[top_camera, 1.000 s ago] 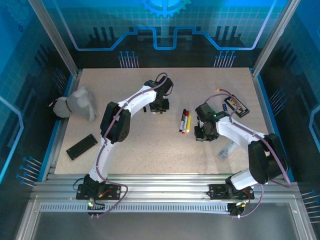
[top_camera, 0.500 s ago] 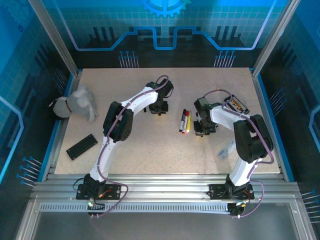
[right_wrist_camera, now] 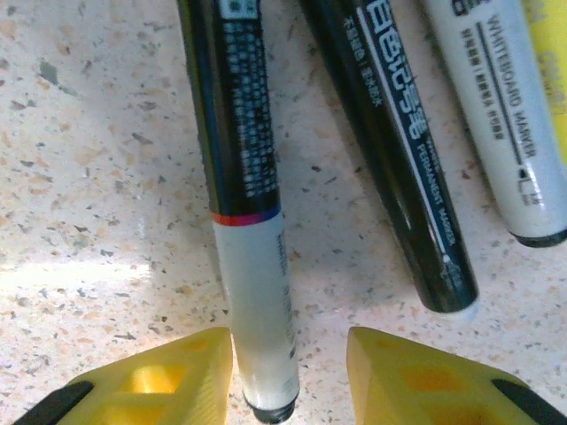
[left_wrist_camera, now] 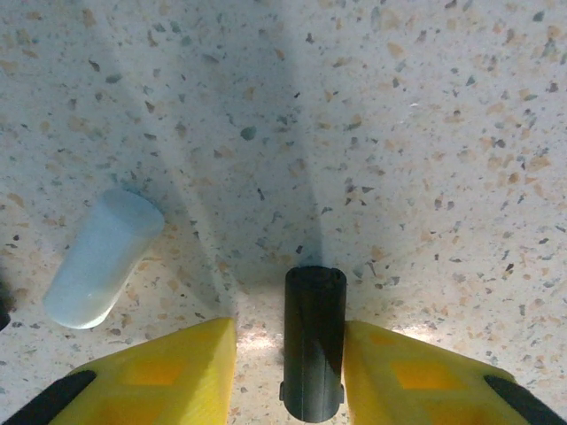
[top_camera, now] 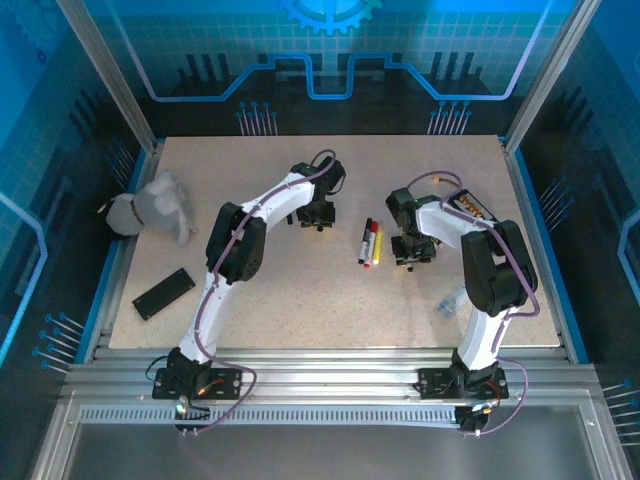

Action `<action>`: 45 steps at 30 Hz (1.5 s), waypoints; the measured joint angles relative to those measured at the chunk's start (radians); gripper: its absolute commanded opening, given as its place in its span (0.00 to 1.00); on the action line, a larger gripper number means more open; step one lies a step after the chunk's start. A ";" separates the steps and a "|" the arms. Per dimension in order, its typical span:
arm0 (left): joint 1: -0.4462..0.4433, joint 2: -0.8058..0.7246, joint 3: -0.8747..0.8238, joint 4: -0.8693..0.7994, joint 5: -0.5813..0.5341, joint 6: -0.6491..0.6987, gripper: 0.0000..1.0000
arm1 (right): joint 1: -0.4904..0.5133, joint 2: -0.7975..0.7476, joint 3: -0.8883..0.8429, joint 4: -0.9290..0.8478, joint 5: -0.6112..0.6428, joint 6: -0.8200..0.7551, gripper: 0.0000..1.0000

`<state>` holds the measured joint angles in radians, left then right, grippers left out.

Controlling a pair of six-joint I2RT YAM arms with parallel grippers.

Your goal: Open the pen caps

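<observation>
Speckled table (top_camera: 300, 290), left pincer (left_wrist_camera: 290, 354) spread around black cap (left_wrist_camera: 314, 345) (lengthwise in the gap), right pincer (right_wrist_camera: 288, 350) spread astride white-ended pen (right_wrist_camera: 252, 292).

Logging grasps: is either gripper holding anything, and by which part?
Nothing held: left gripper straddles black cap; right gripper straddles pen's white end, both open.

Right wrist: three pens (right_wrist_camera: 394, 150) run off top edge, upper ends unseen; yellow pen (right_wrist_camera: 554, 53) a sliver at right edge. Right fingers (right_wrist_camera: 151, 385) and left fingers (left_wrist_camera: 151, 390) cut by bottom edges. Left wrist: dark thing (left_wrist_camera: 3, 314) at left edge, mostly out of frame, unidentifiable. Top view: pale thing (top_camera: 452, 298) beside right arm blurred.
</observation>
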<state>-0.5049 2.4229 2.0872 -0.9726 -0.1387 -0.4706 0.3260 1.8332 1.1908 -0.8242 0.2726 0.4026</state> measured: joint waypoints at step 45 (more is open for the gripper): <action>-0.145 0.067 0.169 0.101 0.166 0.002 0.40 | 0.015 -0.307 -0.126 0.189 -0.157 0.114 0.35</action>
<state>-0.6495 2.4897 2.2559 -0.8715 0.0269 -0.4683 0.3412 1.5261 1.0653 -0.6350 0.1154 0.5167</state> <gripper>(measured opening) 0.398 0.347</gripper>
